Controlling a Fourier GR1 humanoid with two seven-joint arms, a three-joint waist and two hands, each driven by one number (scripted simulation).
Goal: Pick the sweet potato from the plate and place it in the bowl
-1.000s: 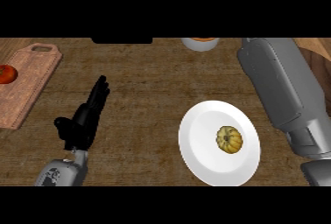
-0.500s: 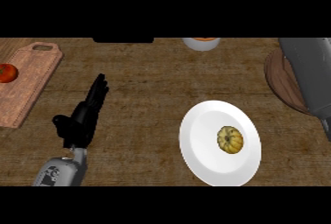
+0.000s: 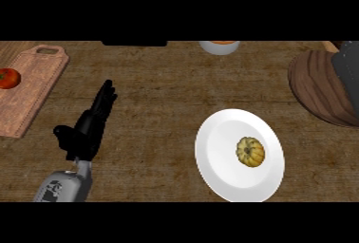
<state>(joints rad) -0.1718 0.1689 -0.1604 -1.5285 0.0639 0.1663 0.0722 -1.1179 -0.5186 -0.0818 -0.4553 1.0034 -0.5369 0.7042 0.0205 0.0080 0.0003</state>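
Change since earlier views: the right forearm point(image 3: 348, 64), which a second ago lay across the right side of the counter, has drawn off to the right edge. Only a grey strip shows at 2 o'clock. The wooden bowl beneath it is now largely uncovered. All other items are unmoved.

1. Sweet potato point(image 3: 250, 152). Small, yellow-brown and ribbed. It lies on the plate, a little towards 3 o'clock of the plate's middle, with no hand touching it.
2. Plate point(image 3: 217, 142). White and round, at 4 o'clock of the view, flat on the counter.
3. Bowl point(image 3: 319, 92). Dark wood, at 2 to 3 o'clock, cut off by the right edge. It lies towards 1 o'clock from the plate, near it but apart.
4. Left hand point(image 3: 85, 133). Black, at 8 o'clock, on a grey forearm rising from the lower edge. Its fingers are straight and point to 12 o'clock, with the thumb out towards 9. It holds nothing and is well apart from the plate.
5. Right hand. Out of the view, so the state of its fingers cannot be told.
6. Cutting board point(image 3: 32, 95). Wooden, at 9 to 10 o'clock, with its handle end towards 12.
7. Tomato point(image 3: 7, 78). Red, on the board at the left edge.
8. White cup point(image 3: 219, 47). At 12 o'clock, partly cut off, with something orange inside.
9. Counter point(image 3: 161, 99). Brown wood grain.
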